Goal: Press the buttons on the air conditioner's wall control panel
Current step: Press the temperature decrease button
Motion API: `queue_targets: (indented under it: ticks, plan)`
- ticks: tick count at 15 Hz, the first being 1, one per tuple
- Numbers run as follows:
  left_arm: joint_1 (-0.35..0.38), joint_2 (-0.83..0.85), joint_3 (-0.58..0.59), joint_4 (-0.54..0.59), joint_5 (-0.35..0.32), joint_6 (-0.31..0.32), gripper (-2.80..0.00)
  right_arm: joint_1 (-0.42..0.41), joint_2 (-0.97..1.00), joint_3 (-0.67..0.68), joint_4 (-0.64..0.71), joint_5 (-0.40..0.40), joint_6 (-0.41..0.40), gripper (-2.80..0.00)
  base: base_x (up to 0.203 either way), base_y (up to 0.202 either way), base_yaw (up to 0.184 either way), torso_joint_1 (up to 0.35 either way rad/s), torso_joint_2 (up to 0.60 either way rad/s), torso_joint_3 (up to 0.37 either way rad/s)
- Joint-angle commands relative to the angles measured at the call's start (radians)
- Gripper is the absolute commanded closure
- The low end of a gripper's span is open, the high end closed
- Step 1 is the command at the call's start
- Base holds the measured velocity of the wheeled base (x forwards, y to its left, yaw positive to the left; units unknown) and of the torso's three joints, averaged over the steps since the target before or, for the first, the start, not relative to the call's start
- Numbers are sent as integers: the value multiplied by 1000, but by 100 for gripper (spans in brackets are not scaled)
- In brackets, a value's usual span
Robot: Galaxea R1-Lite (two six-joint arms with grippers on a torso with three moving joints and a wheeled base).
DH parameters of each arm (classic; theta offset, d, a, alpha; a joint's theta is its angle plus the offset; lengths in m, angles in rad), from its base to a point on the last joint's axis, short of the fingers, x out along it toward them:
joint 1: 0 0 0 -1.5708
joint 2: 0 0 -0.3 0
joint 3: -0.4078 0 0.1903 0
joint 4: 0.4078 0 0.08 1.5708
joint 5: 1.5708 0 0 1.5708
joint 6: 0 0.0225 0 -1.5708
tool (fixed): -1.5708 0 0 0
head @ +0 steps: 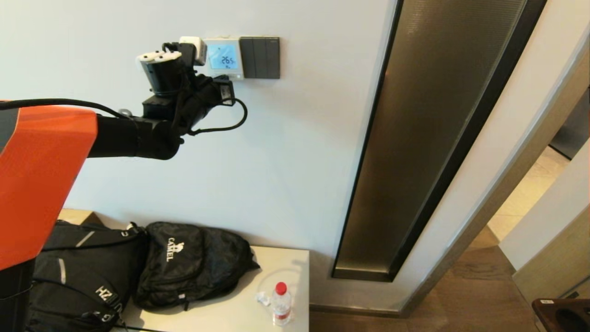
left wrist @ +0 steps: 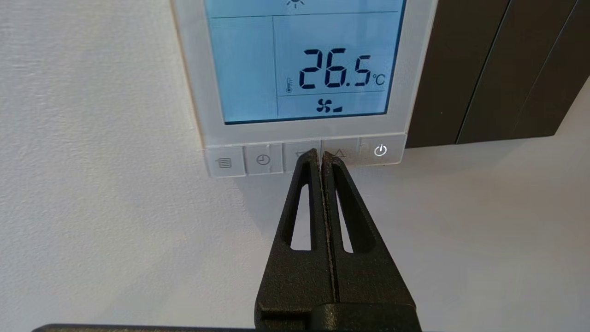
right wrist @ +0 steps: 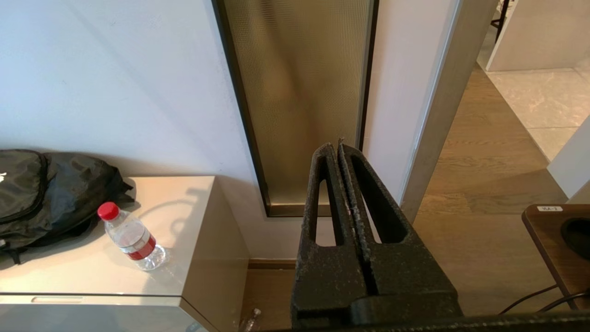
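The white wall control panel (head: 224, 57) hangs on the wall, its screen lit light blue and reading 26.5 °C; it fills the top of the left wrist view (left wrist: 304, 64). A row of pale buttons (left wrist: 262, 159) runs along its lower edge, with a lit power button (left wrist: 380, 150) at one end. My left gripper (left wrist: 321, 154) is shut and empty, its tips at the seam between the down-arrow and up-arrow buttons. In the head view the left gripper (head: 229, 87) sits just below the panel. My right gripper (right wrist: 335, 147) is shut and empty, parked low, away from the wall.
A dark grey three-rocker switch plate (head: 261, 57) adjoins the panel. A tall bronze glass panel (head: 428, 138) stands to the right. Below, a beige cabinet (head: 239, 313) bears black backpacks (head: 189, 267) and a red-capped water bottle (head: 280, 303).
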Motion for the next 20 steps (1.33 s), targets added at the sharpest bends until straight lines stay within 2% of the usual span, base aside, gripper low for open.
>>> queue_targets:
  ticks: [1,7,13,20]
  plan:
    - [5,24,-26,-1,0,-1,0,-1,0,2,0,0,0,0,0,0,0,0,0,0]
    - [25,27,-26,-5,0,-1,0,-1,0,2,-3,0,0,0,0,0,0,0,0,0]
    - [33,-25,58,-47,0,-1,0,-1,0,2,-3,0,0,0,0,0,0,0,0,0]
    - [28,-5,36,-38,0,-1,0,-1,0,2,0,0,0,0,0,0,0,0,0,0]
